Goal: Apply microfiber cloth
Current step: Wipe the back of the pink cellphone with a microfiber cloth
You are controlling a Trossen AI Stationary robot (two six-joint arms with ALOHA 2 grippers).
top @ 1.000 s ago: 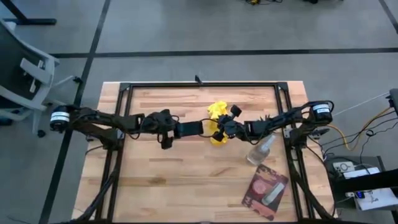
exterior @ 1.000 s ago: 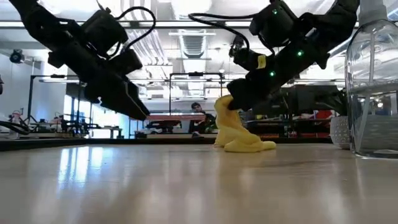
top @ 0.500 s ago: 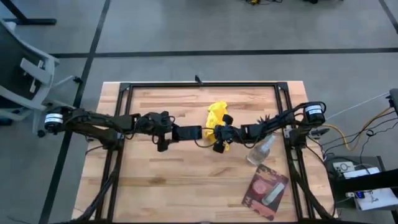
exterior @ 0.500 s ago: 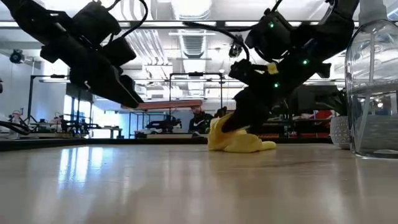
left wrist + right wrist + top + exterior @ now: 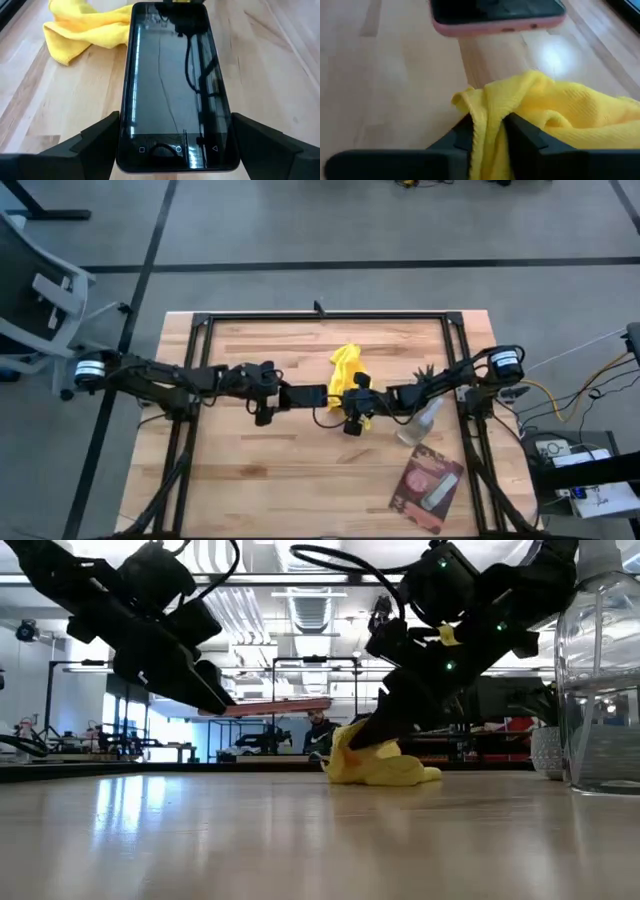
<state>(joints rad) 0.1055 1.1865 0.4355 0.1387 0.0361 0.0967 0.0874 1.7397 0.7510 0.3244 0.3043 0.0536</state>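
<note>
The microfiber cloth (image 5: 347, 366) lies bunched near the middle of the counter (image 5: 250, 460), a little toward its far edge, with one end pinched between the right gripper (image 5: 487, 131)'s fingers (image 5: 525, 135), which are clenched on a yellow fold. In the low view the rest of the cloth (image 5: 375, 765) rests on the wood while the held end is drawn up slightly.

Just beside it, the left gripper (image 5: 175, 145) grasps a dark smartphone (image 5: 172, 85) by its sides, screen up, its far end reaching the cloth. Seen from the right wrist, the phone's pink-edged end (image 5: 497, 17) sits just ahead of the held fold.

By my reading the cloth is picked up and brought to the phone, but the wiping of the screen is not yet done.

A clear spray bottle (image 5: 420, 422) and a pink-and-dark packet (image 5: 427, 488) lie toward the counter's right near corner, untouched.
</note>
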